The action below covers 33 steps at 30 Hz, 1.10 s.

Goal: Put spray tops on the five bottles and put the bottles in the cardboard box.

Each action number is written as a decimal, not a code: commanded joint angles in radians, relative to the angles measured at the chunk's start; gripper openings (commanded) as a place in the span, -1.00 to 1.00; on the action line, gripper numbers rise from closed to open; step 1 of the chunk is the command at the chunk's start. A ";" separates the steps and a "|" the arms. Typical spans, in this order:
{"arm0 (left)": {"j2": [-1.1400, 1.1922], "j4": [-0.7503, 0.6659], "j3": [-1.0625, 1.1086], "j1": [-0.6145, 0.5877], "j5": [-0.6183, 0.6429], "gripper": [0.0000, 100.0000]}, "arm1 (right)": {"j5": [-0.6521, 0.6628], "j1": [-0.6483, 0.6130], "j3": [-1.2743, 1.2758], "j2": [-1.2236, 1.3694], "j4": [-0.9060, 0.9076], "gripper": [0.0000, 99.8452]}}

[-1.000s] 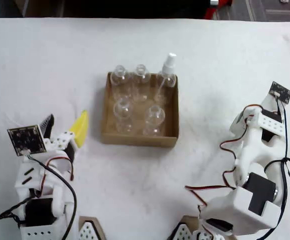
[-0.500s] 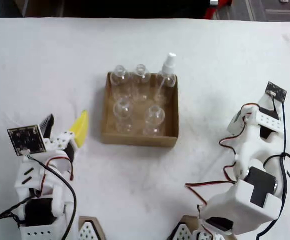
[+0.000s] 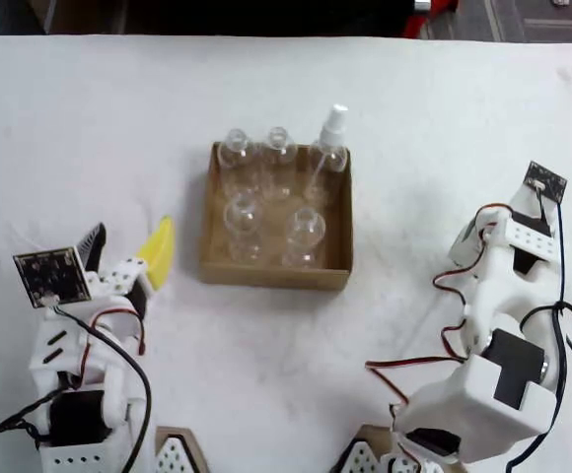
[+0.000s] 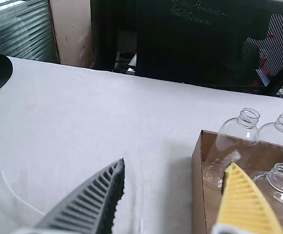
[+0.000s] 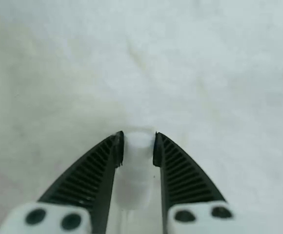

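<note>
A cardboard box [image 3: 276,276] at mid-table holds five clear bottles. The back right bottle [image 3: 327,158] carries a white spray top [image 3: 336,118]; the others, such as the front right one [image 3: 305,229], stand with bare necks. My left gripper [image 3: 125,246] rests open left of the box, its grey and yellow fingers spread wide. The left wrist view has that left gripper [image 4: 175,165] beside the box wall [image 4: 197,161] and open-necked bottles [image 4: 234,146]. My right gripper [image 5: 137,139] is shut on a white spray top [image 5: 136,170], low over the white cloth, right of the box.
The right arm [image 3: 508,246] stands at the table's right side, the left arm [image 3: 79,394] at the front left. Cardboard pieces [image 3: 178,451] lie at the front edge. White cloth [image 3: 118,128] lies bare around the box.
The right arm's wrist shifted slightly toward the back of the table, then held still. The left arm, box and bottles have not moved.
</note>
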 commanded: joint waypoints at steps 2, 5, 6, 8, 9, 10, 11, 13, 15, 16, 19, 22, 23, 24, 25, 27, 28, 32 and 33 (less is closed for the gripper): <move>-0.007 -0.029 -0.009 0.012 -0.011 -0.41 | 0.011 0.031 -0.034 -0.073 0.008 -0.96; -0.007 -0.028 -0.009 0.012 -0.011 -0.41 | 0.009 0.005 -0.020 -0.142 0.025 -0.96; -0.007 -0.026 -0.009 0.012 -0.011 -0.41 | 0.011 -0.013 -0.017 -0.168 0.033 -0.96; -0.007 -0.025 -0.009 0.012 -0.011 -0.41 | 0.011 -0.062 -0.017 -0.229 0.047 -0.96; -0.007 -0.023 -0.009 0.012 -0.011 -0.41 | 0.011 -0.081 -0.017 -0.266 0.056 -0.96; -0.007 -0.023 -0.009 0.012 -0.011 -0.41 | 0.011 -0.094 -0.017 -0.308 0.065 -0.96; -0.007 -0.021 -0.009 0.012 -0.011 -0.41 | 0.011 -0.102 -0.017 -0.352 0.073 -0.96; -0.007 -0.021 -0.009 0.012 -0.011 -0.41 | 0.011 -0.108 -0.017 -0.449 0.088 -0.96; -0.007 -0.021 -0.009 0.012 -0.011 -0.41 | 0.011 -0.107 -0.017 -0.559 0.088 -0.96; -0.007 -0.023 -0.009 0.012 -0.011 -0.41 | 0.011 -0.102 -0.012 -0.615 0.088 -0.96; -0.007 -0.026 -0.009 0.012 -0.011 -0.41 | 0.018 -0.094 -0.015 -0.776 0.093 -0.96; -0.007 -0.028 -0.009 0.012 -0.011 -0.41 | 0.098 -0.114 -0.017 -0.923 0.087 -0.96; -0.007 -0.028 -0.009 0.012 -0.011 -0.41 | 0.124 -0.133 -0.017 -0.970 0.087 -0.96; -0.007 -0.028 -0.009 0.012 -0.011 -0.41 | 0.149 -0.153 -0.017 -1.018 0.087 -0.96; -0.007 -0.028 -0.009 0.012 -0.011 -0.41 | 0.167 -0.177 -0.017 -1.066 0.087 -0.96; -0.007 -0.028 -0.009 0.012 -0.011 -0.41 | 0.196 -0.236 -0.017 -1.159 0.087 -0.96; -0.007 -0.028 -0.009 0.012 -0.011 -0.41 | 0.206 -0.266 -0.017 -1.204 0.087 -0.96; -0.007 -0.028 -0.009 0.012 -0.011 -0.41 | 0.232 -0.403 -0.017 -1.392 0.076 -0.96; -0.007 -0.028 -0.009 0.010 -0.011 -0.41 | 0.230 -0.437 -0.017 -1.432 0.058 -0.96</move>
